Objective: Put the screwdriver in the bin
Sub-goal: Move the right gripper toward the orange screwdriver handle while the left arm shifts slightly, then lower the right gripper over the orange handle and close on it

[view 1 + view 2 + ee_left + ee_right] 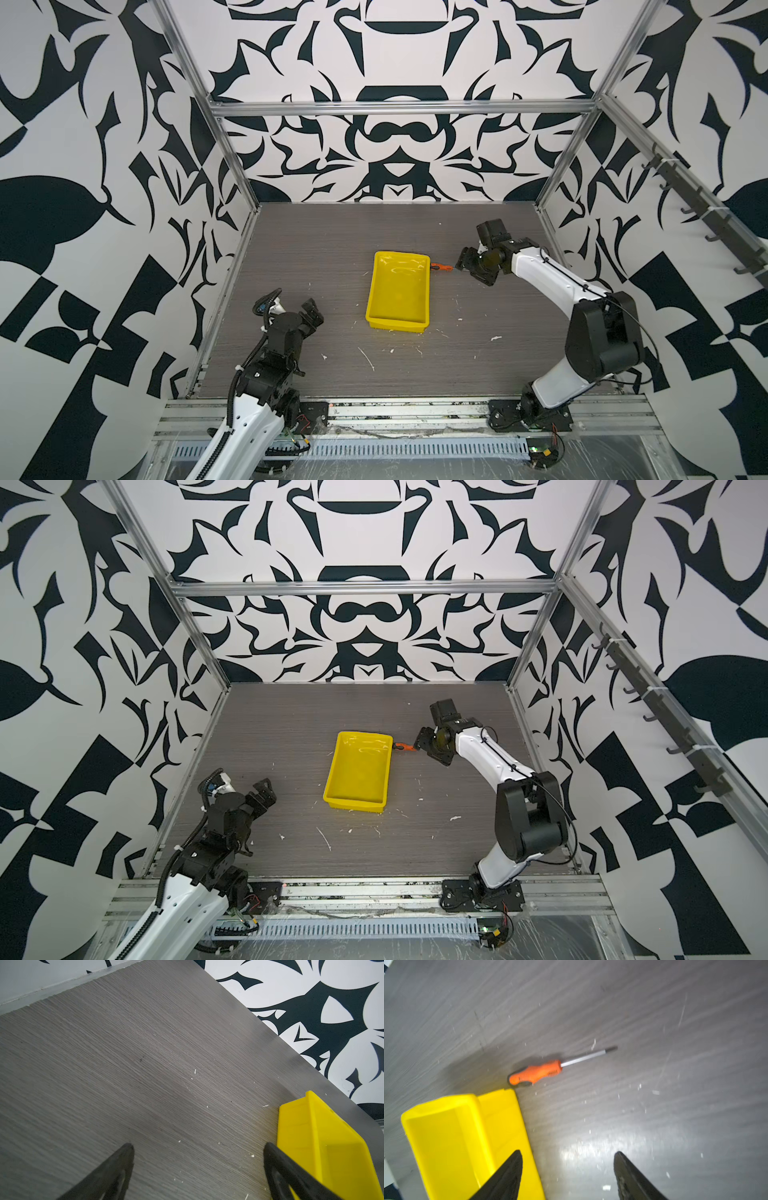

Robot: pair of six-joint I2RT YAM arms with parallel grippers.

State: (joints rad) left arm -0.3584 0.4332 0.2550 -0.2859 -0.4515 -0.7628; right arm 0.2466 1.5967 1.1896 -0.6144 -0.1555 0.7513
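Hovering empty with jaws apart, your right gripper (567,1153) sits short of the screwdriver (536,1073), which lies on the worktop (654,1022) just outside a corner of the bin (440,1100). You seem to be at the approach; next, straddle the orange handle and close. Your left gripper (198,1145), jaws also apart, hangs idle. Blur hides whether handle touches bin.

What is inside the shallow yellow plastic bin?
Nothing: in both top views the shallow yellow plastic bin shows a bare glossy floor. The small orange-handled screwdriver lies outside on the grey wood-grain table, beside its rim. Nothing covers the inside.
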